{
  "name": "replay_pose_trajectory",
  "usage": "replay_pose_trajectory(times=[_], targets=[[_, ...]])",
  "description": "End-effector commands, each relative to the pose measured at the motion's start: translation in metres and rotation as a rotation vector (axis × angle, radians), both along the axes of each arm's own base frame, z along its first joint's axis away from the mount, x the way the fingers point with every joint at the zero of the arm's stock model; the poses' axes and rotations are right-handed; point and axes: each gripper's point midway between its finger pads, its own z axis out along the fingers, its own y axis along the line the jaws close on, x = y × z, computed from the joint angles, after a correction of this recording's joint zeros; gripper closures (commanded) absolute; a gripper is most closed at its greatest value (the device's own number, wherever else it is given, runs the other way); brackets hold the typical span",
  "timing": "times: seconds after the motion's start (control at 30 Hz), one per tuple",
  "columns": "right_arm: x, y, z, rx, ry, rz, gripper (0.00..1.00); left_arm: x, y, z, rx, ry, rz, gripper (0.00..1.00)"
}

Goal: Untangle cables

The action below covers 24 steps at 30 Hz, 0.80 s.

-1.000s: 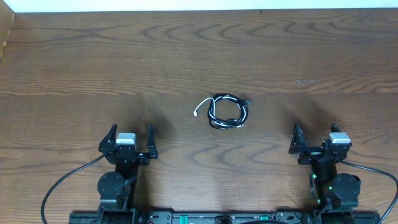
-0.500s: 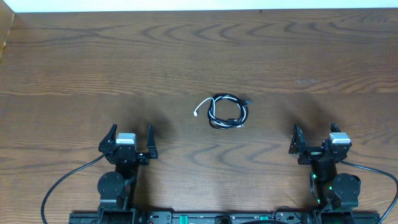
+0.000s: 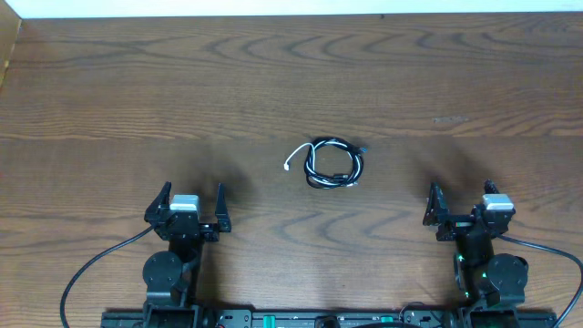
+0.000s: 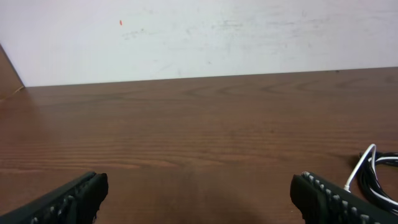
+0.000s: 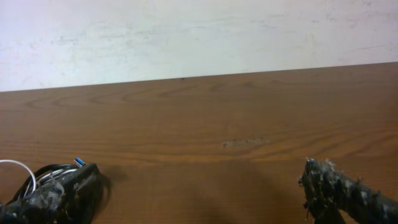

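A white cable and a black cable [image 3: 331, 164] lie coiled together in one small bundle at the middle of the wooden table [image 3: 273, 82]. The white plug end [image 3: 290, 166] sticks out to the left. The bundle's edge shows at the right of the left wrist view [image 4: 376, 171] and at the left of the right wrist view [image 5: 37, 174]. My left gripper [image 3: 189, 208] is open and empty, near the front edge, left of the bundle. My right gripper [image 3: 460, 204] is open and empty, near the front edge, right of the bundle.
A white wall [image 4: 199, 37] borders the table's far edge. A raised wooden edge [image 3: 7, 46] runs along the table's left side. Thick black arm wires [image 3: 91, 273] curve along the outer sides of both arms.
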Motion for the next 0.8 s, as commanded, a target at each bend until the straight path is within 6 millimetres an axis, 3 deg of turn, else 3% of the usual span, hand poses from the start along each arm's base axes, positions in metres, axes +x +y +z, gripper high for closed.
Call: replay_pose_trajectory(times=[0.0, 0.77], targets=[[-0.0002, -0.0017, -0.0004, -0.010, -0.001, -0.005, 0.01, -0.0014, 0.0030, -0.0165, 0.018, 0.058, 0.014, 0.01], [-0.0002, -0.0023, -0.0003, -0.011, -0.001, -0.009, 0.01, -0.0013, 0.0031, -0.0163, 0.018, 0.057, 0.014, 0.01]])
